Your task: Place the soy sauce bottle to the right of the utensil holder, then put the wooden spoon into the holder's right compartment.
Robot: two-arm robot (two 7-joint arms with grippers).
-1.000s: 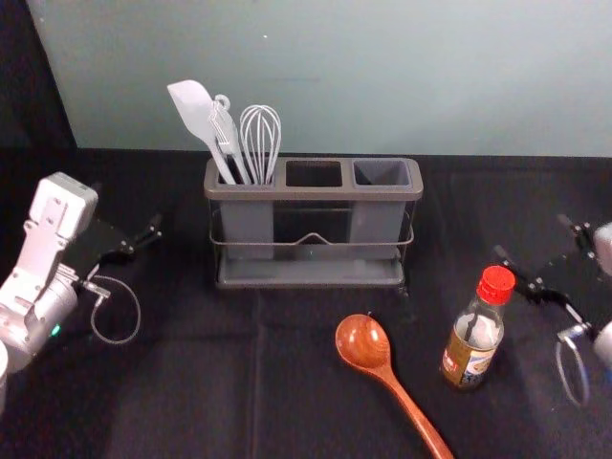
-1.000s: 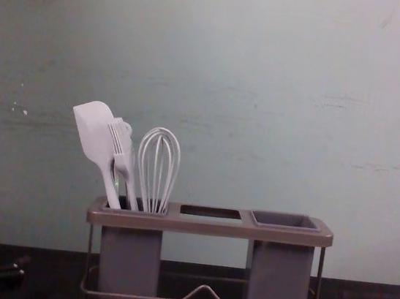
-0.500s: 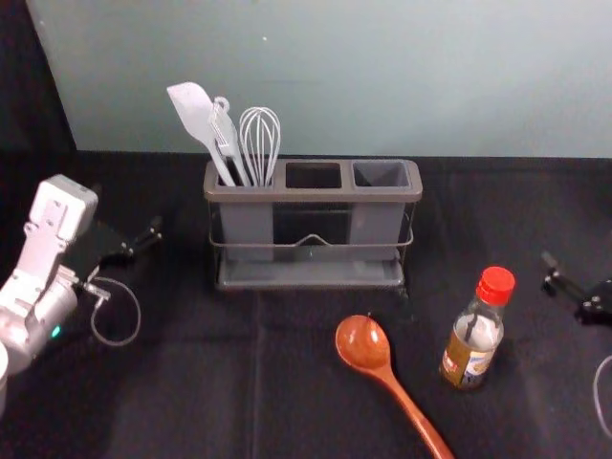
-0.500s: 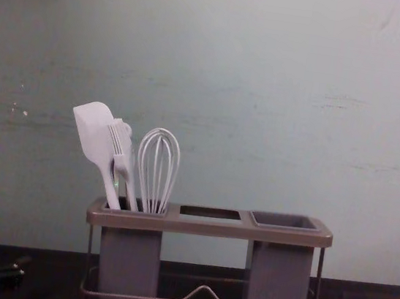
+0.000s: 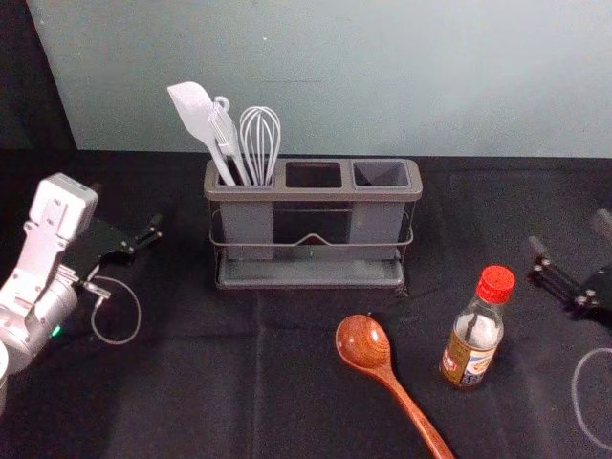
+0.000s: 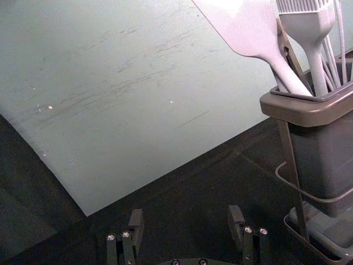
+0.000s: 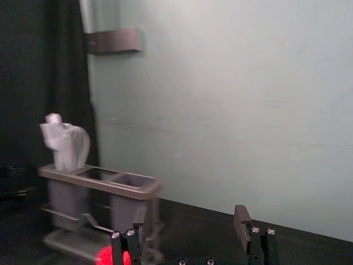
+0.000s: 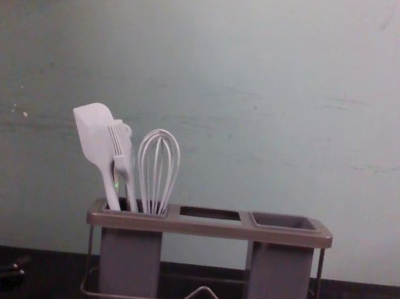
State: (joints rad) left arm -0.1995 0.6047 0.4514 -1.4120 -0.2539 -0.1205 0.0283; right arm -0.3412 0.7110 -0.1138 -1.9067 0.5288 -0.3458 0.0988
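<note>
Soy sauce bottle point(image 5: 472, 335), standing upright on the dark surface point(image 5: 191, 392), red cap point(image 5: 496, 284) on top, nearer the robot than the utensil holder point(image 5: 313, 194) and out past its right end! Over at the right edge of the head view, here's the right gripper point(image 5: 571, 234), farther from the robot than the bottle and to the right of it, apart from it. Its jaws are spread wide with nothing between them, and the right wrist view catches the red cap down by one of them, the holder behind. Now the wooden spoon point(image 5: 363, 342): flat on the surface in front of the holder, left of the bottle, bowl toward the holder, handle slanting back toward the robot and to the right. In the holder's left compartment stand a white spatula point(image 5: 194, 113), a brush point(image 5: 225, 134) and a whisk point(image 5: 260, 139), heads up; the spatula leans out to the left. The right compartment point(image 5: 381, 174) is open-topped and unfilled. And the left gripper point(image 5: 125, 205)? It's parked left of the holder, well apart from bottle and spoon, jaws parted and holding nothing.
</note>
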